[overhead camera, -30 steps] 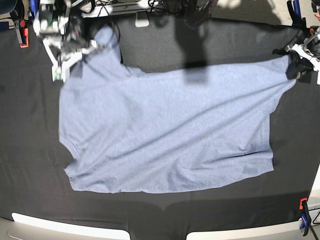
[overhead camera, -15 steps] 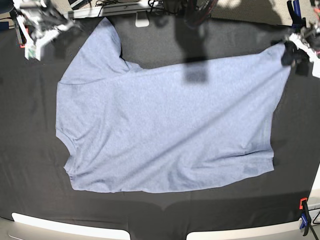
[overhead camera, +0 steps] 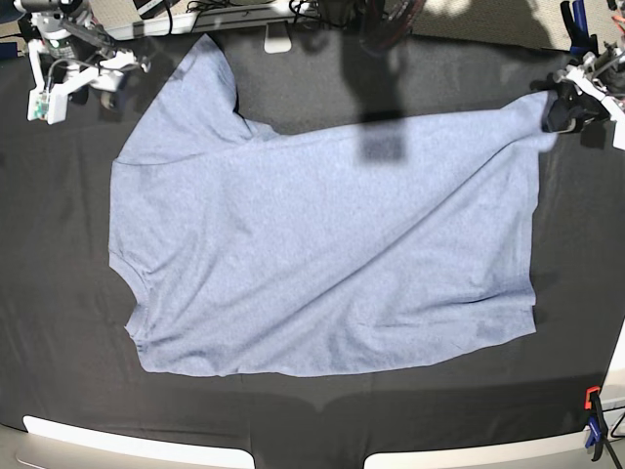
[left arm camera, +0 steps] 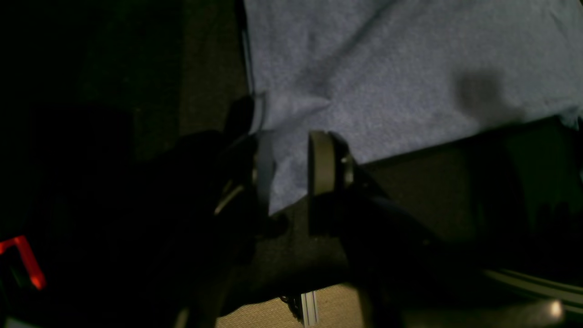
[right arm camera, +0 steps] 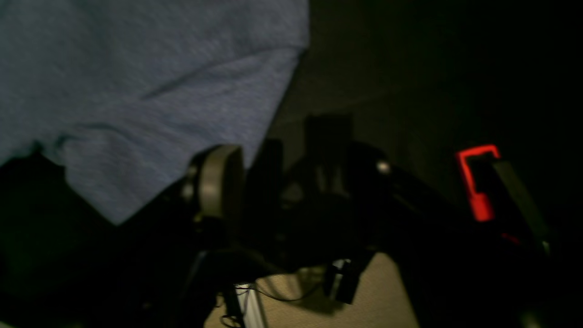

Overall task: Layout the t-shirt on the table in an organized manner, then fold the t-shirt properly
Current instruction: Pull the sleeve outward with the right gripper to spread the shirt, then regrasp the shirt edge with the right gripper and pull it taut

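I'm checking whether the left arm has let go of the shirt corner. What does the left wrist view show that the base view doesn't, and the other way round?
Only the left wrist view shows the left gripper up close: its jaws stand apart, with the t-shirt corner lying in the gap between them. Only the base view shows the whole spread shirt, the right gripper off to the side clear of the sleeve, and the clamp at the table edge. Both show the shirt corner at the left gripper and the black table under it.

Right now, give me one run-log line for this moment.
stage: layout | t-shirt: spread on table, unfolded | left gripper: open, shirt corner between jaws | right gripper: off shirt, jaws unclear
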Controlling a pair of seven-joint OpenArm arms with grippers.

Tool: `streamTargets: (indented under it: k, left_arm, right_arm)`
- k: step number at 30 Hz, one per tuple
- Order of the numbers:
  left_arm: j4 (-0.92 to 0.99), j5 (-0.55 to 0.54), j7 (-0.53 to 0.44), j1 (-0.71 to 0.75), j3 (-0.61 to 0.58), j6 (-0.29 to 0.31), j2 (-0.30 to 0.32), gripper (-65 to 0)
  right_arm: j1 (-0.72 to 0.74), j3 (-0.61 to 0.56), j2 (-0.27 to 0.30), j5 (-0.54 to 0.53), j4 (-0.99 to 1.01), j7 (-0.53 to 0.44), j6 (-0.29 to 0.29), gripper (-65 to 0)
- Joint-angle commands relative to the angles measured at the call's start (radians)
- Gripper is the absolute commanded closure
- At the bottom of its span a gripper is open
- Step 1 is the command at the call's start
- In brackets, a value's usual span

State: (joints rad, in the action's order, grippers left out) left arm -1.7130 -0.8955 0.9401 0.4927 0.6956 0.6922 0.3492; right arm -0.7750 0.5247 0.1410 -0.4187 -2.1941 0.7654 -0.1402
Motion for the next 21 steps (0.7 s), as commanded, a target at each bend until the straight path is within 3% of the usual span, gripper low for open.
streamTargets:
  k: [1, 5, 15, 21]
  left_arm:
    - [-0.016, -0.027, -0.020, 0.000, 0.008, 0.006, 0.017, -12.7]
    - [-0.016, -0.026, -0.020, 0.000, 0.008, 0.006, 0.017, -12.7]
    - [-0.016, -0.027, -0.020, 0.000, 0.008, 0.006, 0.017, -12.7]
    - [-0.016, -0.027, -0.020, 0.000, 0.008, 0.006, 0.017, -12.7]
  right_arm:
    - [0.014, 0.005, 0.006, -0.001, -0.007, -0.010, -0.005, -36.7]
    - [0.085, 0.006, 0.006, 0.002, 0.045, 0.013, 0.003, -36.6]
    - [0.290, 0.006, 0.009, 0.158, 0.254, 0.005, 0.029, -36.6]
    - [0.392, 0.006, 0.008, 0.138, 0.370, 0.003, 0.031, -36.6]
